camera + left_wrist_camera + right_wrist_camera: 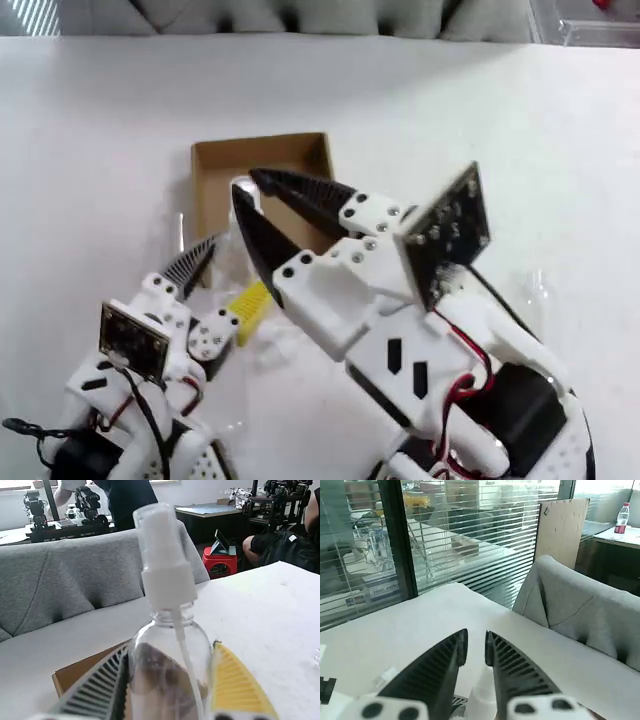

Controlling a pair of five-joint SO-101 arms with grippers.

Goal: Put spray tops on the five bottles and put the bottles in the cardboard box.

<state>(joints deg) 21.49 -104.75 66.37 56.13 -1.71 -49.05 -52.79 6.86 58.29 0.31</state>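
Count on inspection: one cardboard box (260, 150), lying just beyond both grippers. One clear bottle (167, 680) can be counted, clamped in the left gripper (170, 650). One white spray top (162, 565) sits on that bottle's neck. Two grippers, counting the right gripper (245, 186). Clear shapes beside the left gripper are too faint to count.
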